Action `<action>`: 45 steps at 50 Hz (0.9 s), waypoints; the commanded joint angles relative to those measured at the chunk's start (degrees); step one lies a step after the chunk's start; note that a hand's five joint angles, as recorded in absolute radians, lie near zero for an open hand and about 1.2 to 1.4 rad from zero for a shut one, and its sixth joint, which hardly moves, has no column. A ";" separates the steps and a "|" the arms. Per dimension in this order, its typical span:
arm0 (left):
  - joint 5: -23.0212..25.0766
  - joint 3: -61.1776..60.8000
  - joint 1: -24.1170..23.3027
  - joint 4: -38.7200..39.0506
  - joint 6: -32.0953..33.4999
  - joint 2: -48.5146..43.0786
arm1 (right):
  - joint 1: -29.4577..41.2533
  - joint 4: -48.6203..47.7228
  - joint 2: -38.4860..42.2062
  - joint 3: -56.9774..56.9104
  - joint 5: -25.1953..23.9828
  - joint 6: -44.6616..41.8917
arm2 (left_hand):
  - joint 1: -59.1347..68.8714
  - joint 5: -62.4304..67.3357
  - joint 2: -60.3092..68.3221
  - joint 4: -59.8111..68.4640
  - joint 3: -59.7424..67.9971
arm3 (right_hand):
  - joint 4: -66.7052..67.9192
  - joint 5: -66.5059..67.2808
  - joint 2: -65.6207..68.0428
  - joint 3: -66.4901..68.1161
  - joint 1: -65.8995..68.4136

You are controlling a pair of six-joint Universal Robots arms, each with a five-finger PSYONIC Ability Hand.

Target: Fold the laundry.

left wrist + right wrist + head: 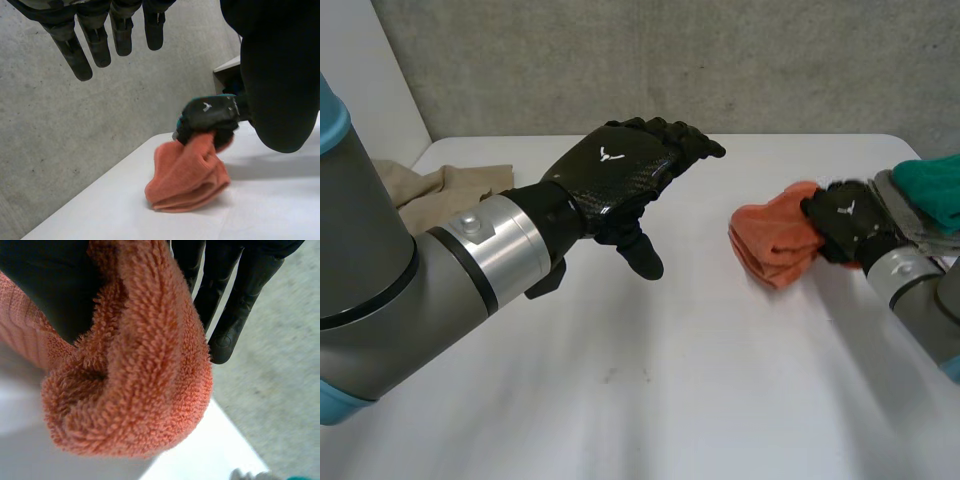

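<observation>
Head view, left hand (620,165): raised over the left half of the white table (670,400), fingers nearly straight, thumb hanging down, holding nothing.
Right wrist view, right hand (240,305): clamped on the folded orange terry towel (145,380), thumb one side, fingers the other.
Towel's place: right side of the table, resting under that hand.
Far left: crumpled beige cloth (430,190).
Far right: teal cloth (935,185).

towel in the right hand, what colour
The towel is orange; right wrist view shows it best.
</observation>
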 commanded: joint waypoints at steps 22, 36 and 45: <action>-0.20 -0.46 -0.15 -0.08 0.12 -0.24 | -16.84 -7.84 11.91 -35.96 1.91 19.56 | 0.37 -0.84 -0.66 -0.38 -0.90 | 11.94 18.39 13.29 15.06 28.50; -0.20 -1.42 -0.24 0.89 0.21 -0.85 | -25.29 -12.42 25.55 -31.83 -6.10 18.77 | 0.37 -0.84 -0.66 -0.38 -0.90 | 11.94 18.39 13.29 15.06 28.50; -0.20 -1.43 -0.42 0.98 0.12 -0.94 | -28.54 -11.28 23.88 -29.54 -9.87 17.98 | 0.37 -0.84 -0.66 -0.38 -0.90 | 11.94 18.39 13.29 15.06 28.50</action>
